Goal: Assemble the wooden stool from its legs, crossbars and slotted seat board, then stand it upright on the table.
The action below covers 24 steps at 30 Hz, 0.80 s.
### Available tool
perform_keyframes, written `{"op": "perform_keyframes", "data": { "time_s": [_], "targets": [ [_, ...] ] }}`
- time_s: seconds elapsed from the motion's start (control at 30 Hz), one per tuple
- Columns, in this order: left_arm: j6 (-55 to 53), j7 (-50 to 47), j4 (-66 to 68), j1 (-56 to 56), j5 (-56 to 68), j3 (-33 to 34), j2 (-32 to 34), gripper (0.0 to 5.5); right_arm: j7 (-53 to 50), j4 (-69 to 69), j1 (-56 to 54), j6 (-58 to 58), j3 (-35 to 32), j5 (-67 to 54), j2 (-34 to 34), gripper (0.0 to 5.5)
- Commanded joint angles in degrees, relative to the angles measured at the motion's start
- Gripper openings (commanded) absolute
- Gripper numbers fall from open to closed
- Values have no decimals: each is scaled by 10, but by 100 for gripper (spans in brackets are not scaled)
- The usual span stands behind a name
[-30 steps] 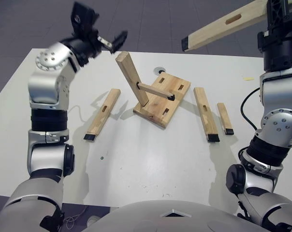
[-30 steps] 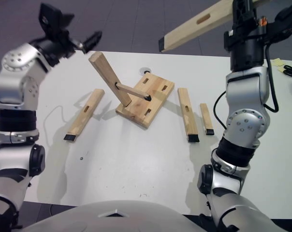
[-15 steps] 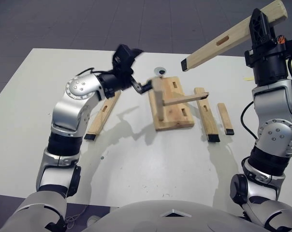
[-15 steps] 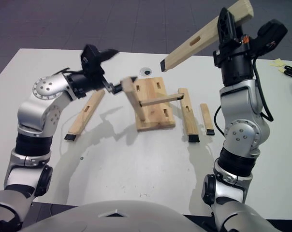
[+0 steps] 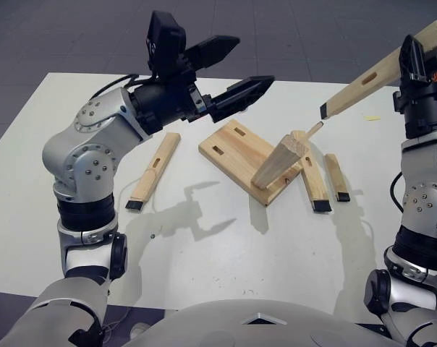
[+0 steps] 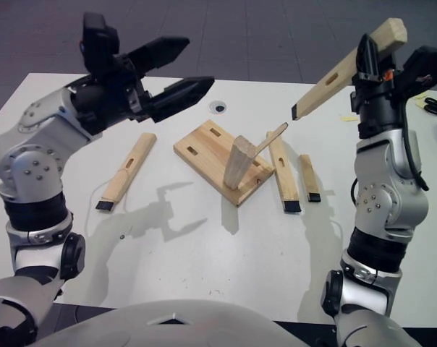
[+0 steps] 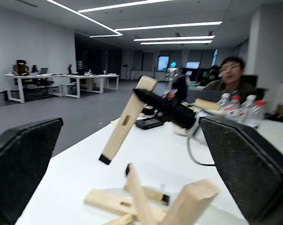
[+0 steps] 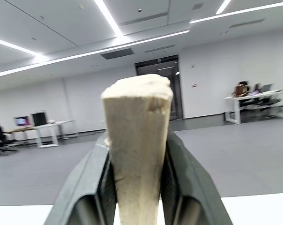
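The left gripper [image 5: 253,59] gapes wide above the table's [image 5: 204,253] far edge. The right gripper [image 5: 412,61] clamps a raised leg [image 5: 363,79] above the table's right part. The seat board [image 5: 229,148], carrying 1 fitted leg [image 5: 276,163], lies mid-table.

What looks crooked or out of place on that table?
The leg set in the seat board leans steeply over one corner instead of standing square, and the thin crossbar in it pokes up at a slant. The board lies askew on the table. Nothing looks broken.
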<state>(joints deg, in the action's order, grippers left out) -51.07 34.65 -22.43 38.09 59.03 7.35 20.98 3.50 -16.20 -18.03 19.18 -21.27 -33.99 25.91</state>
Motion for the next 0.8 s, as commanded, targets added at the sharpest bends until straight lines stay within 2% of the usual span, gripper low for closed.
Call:
{"op": "perform_keyframes", "data": {
  "time_s": [0.03,0.2,0.4,0.6,0.8],
  "targets": [
    [-59,17,-64,-2,39,-49,37,540,48,-14,31,25,21,1,12,102],
    [-37,60,-96,-21,-44,-130,95,540,107,-69,82,72,43,-28,22,102],
    [35,41,-75,-24,-182,-200,88,540,138,-129,98,110,73,-46,22,102],
    [58,55,-77,-41,-221,-223,89,540,122,-139,94,119,86,-45,-4,102],
    [82,49,-51,-50,-270,-212,102,540,141,-117,103,98,83,-29,-8,102]
  ]
}}
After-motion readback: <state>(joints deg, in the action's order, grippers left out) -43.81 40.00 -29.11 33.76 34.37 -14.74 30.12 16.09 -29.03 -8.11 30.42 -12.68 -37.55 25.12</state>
